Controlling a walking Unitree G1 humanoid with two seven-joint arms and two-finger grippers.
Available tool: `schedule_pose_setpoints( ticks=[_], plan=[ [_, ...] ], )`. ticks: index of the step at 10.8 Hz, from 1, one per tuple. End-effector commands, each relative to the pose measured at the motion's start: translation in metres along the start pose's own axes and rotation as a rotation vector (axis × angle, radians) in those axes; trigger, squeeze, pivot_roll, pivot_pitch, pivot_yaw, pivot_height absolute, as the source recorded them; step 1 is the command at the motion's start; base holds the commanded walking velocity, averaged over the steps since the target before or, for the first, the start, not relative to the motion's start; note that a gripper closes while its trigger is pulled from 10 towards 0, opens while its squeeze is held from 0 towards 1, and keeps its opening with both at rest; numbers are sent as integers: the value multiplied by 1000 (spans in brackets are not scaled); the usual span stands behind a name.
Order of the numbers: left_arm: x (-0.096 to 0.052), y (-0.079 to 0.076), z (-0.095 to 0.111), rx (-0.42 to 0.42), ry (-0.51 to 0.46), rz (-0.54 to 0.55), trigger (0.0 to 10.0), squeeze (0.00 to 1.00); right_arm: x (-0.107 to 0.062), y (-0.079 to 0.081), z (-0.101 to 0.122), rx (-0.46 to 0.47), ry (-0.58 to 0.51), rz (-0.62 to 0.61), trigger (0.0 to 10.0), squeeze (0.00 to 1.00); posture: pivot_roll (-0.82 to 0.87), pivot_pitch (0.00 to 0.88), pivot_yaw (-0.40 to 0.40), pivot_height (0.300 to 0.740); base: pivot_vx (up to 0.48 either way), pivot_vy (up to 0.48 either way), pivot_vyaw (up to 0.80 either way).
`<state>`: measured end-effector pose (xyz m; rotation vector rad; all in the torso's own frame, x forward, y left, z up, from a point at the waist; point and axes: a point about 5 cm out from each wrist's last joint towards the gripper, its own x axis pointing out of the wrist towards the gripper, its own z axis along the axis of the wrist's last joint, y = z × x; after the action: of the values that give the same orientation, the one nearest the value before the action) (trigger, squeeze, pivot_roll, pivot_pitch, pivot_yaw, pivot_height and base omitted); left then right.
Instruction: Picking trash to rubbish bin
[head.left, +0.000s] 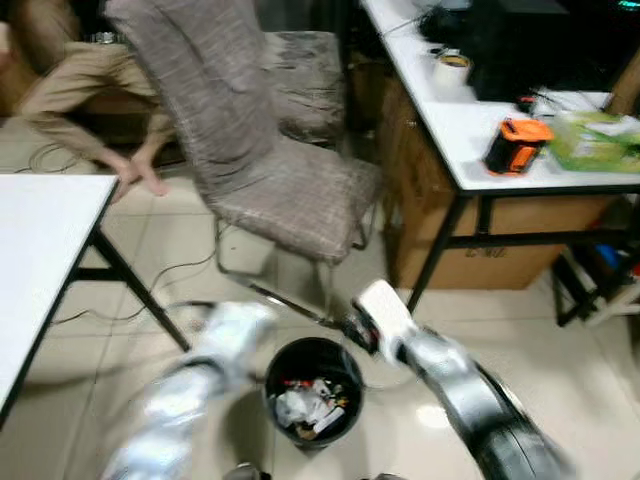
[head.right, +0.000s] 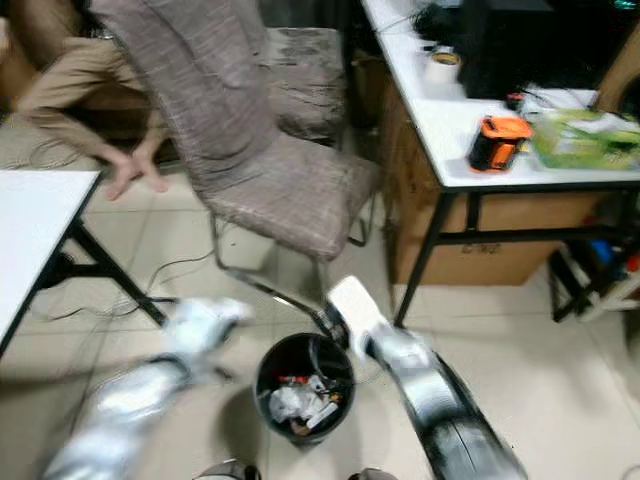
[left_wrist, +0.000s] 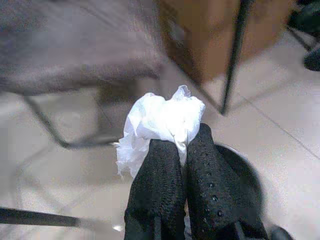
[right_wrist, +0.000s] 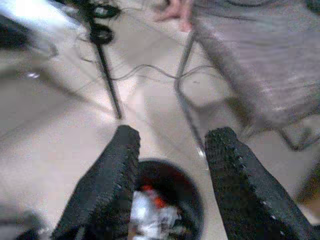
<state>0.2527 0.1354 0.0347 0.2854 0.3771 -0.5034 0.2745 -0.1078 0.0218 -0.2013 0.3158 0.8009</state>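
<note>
Nearly done, by the look of it: crumpled white tissue (left_wrist: 162, 117) pinched tight in the left gripper's (left_wrist: 182, 150) jaws, just above the rim of the black bin (head.left: 313, 388) on the floor, only the drop left to make. Right gripper (right_wrist: 172, 150) beside the bin's far edge, jaws wide and holding nothing. Close behind, a grey chair (head.left: 262, 150), table legs (head.left: 440, 250) and a seated person's feet (head.left: 140, 172).

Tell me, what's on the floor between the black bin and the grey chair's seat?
In the left eye view, bare tile and the chair's metal leg frame lie between it and the rubbish bin.
</note>
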Motion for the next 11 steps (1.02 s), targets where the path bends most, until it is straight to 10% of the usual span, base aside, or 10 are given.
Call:
schedule_pose_setpoints(
  ticks=[1,4,7,8,11],
  plan=[
    [10,-13,-6,25,25,-57,10000,0,-9,5,5,7,-25,36,10000,0,-90,115,8,740,0,0,0],
    [51,-30,0,-19,33,-105,10000,0,-60,41,20,43,-131,2,10000,0,-186,122,47,740,0,0,0],
    [60,-21,-3,95,97,-101,10000,0,-86,57,27,58,-74,-39,10000,0,-220,127,61,740,0,0,0],
    [60,-16,-5,91,99,-94,10000,1000,-90,57,28,60,-47,-48,10000,0,-215,124,58,740,0,0,0],
    [60,-14,-6,40,87,-107,10000,1000,-89,54,31,47,-20,-53,10000,0,-203,113,41,740,0,0,0]
  ],
)
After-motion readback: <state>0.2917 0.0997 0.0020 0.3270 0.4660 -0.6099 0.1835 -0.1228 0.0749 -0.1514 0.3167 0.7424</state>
